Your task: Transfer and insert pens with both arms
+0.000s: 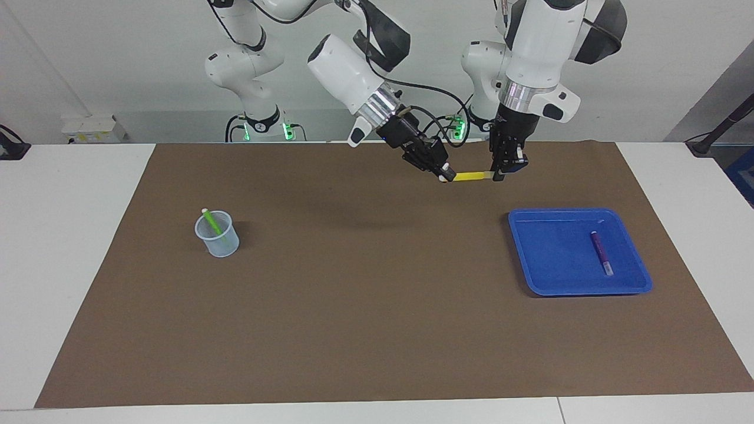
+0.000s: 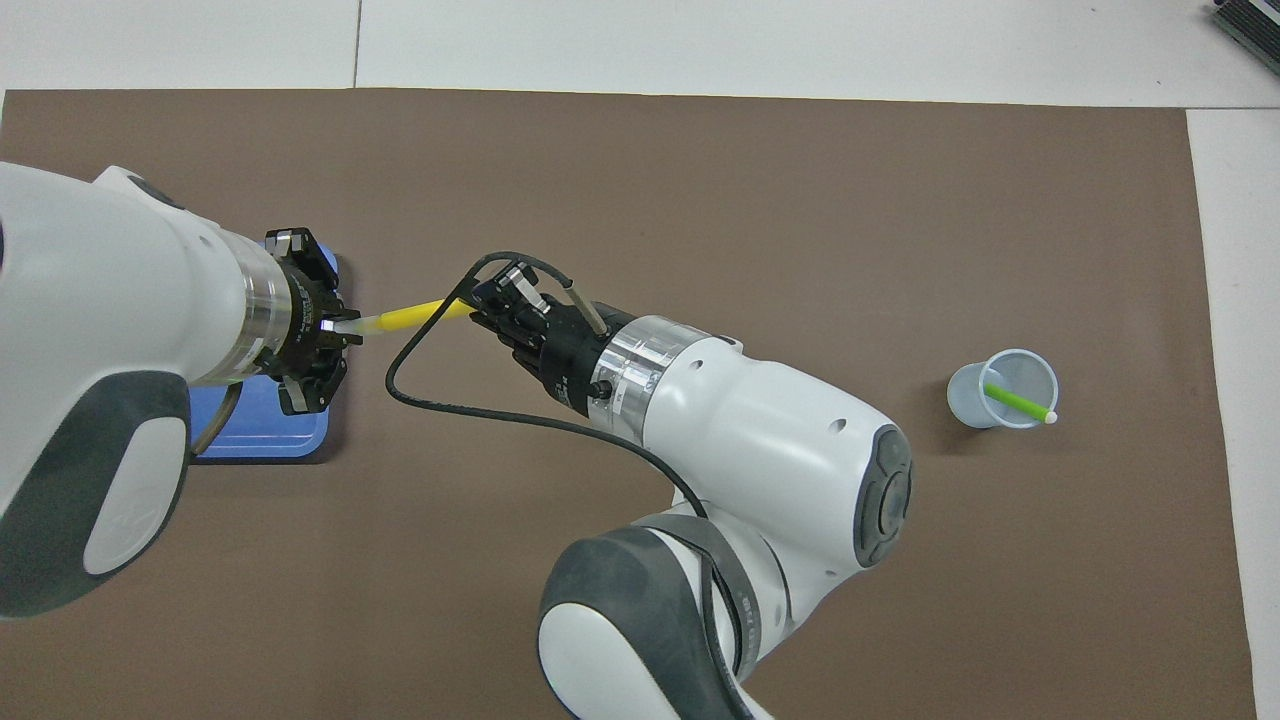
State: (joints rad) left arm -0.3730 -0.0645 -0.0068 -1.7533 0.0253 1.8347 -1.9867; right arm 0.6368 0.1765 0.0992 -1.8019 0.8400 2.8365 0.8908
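A yellow pen (image 1: 469,176) (image 2: 410,316) hangs level in the air over the brown mat, between the blue tray and the robots. My left gripper (image 1: 498,175) (image 2: 335,327) points straight down and is shut on the pen's whitish end. My right gripper (image 1: 447,175) (image 2: 478,308) comes in at a slant and is shut on the other end. A green pen (image 1: 211,224) (image 2: 1015,402) leans in a clear cup (image 1: 219,242) (image 2: 968,398) away from my right gripper. A purple pen (image 1: 601,252) lies in the blue tray (image 1: 554,253) (image 2: 260,435); the overhead view hides it under my left arm.
A brown mat (image 1: 365,306) covers most of the white table. The bases of my two arms with green lights (image 1: 259,126) stand at the robots' edge of the table. A dark object (image 2: 1250,20) shows at the table corner farthest from the robots.
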